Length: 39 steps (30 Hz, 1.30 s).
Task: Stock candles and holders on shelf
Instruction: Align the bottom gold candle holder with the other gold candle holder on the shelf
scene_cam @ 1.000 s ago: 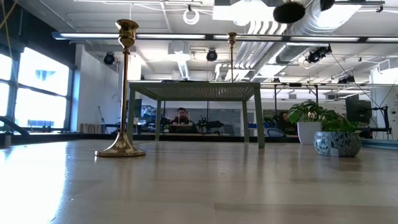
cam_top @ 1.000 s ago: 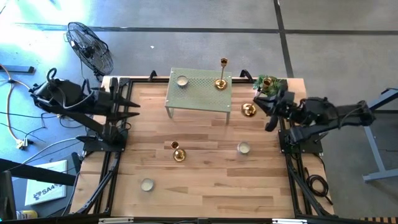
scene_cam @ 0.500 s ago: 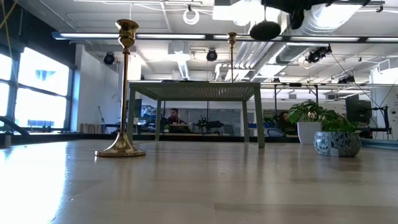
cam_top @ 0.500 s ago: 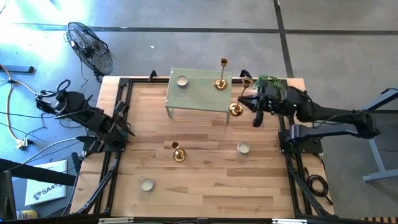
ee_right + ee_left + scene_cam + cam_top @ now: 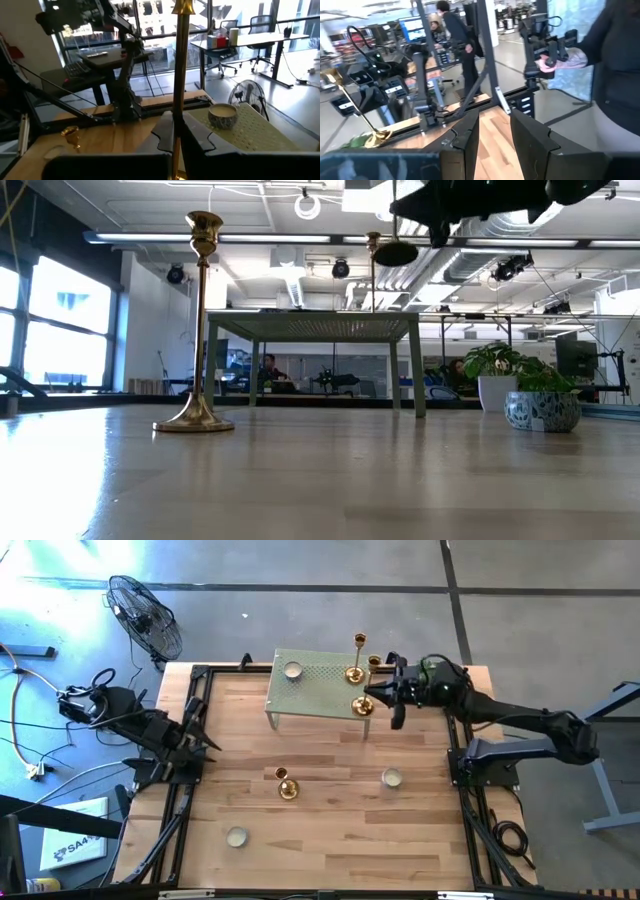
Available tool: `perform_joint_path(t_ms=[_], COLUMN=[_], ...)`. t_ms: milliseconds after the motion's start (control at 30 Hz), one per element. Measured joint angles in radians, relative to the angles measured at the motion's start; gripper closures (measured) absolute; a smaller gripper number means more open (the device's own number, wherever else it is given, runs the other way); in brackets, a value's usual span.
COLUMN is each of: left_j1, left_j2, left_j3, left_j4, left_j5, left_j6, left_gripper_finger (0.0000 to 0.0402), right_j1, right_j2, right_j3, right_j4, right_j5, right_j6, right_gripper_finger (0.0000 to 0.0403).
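Note:
The sage-green shelf (image 5: 318, 692) stands at the far middle of the table. On it sit a cream candle (image 5: 293, 670) and a tall gold holder (image 5: 356, 673). My right gripper (image 5: 374, 692) is shut on another tall gold holder (image 5: 364, 705) above the shelf's right end; its base shows from below in the low view (image 5: 397, 253). A tall gold holder (image 5: 287, 786) and two candles (image 5: 392, 778) (image 5: 236, 836) stand on the table. My left gripper (image 5: 200, 735) waits open at the table's left edge. My right gripper pinches the holder's thin stem (image 5: 176, 107) between its two fingers (image 5: 200, 137). The fingers come level from the table's right and lie across the stem. The holder stands upright in the hold, lifted clear, its base (image 5: 363, 707) above the shelf top.
A potted plant (image 5: 540, 395) stands at the far right corner, partly under my right arm. A fan (image 5: 145, 615) stands on the floor beyond the far left corner. A person in dark clothes (image 5: 615, 75) stands beside the table's near side.
My right gripper has carried the gold holder from beside the plant toward the table's left, to above the shelf's right end; the holder stays upright and lifted. My left arm has drawn back toward the table's near left.

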Motion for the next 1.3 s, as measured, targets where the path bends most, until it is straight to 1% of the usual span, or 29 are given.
perform_joint_path(t_ms=[167,400,600,767,867,1100,1300], left_j1=[0.0,0.0,0.0,0.0,0.0,0.0,0.0], left_j2=[0.0,0.0,0.0,0.0,0.0,-0.001,-0.002], left_j3=[0.0,0.0,0.0,0.0,0.0,0.0,0.0], left_j4=[-0.001,-0.006,-0.016,-0.02,-0.02,-0.02,-0.02], left_j5=[-0.011,-0.013,-0.014,-0.014,-0.016,-0.089,-0.09], left_j6=[0.0,0.0,0.0,-0.001,-0.002,-0.022,-0.023], left_gripper_finger=[0.0293,0.0293,0.0293,0.0293,0.0293,0.0293,0.0293], right_j1=[-0.075,-0.137,-0.144,-0.144,-0.149,-0.175,-0.2], right_j2=[0.063,0.169,0.246,0.281,0.291,0.323,0.359], right_j3=[0.0,0.0,0.0,0.0,0.0,0.0,0.002], right_j4=[0.033,0.111,0.162,0.16,0.16,0.166,0.194], right_j5=[-0.096,-0.168,-0.155,-0.084,-0.08,-0.072,-0.072], right_j6=[0.0,-0.001,-0.021,-0.064,-0.093,-0.135,-0.15], right_gripper_finger=[0.0401,0.0401,0.0401,0.0401,0.0401,0.0401,0.0401])
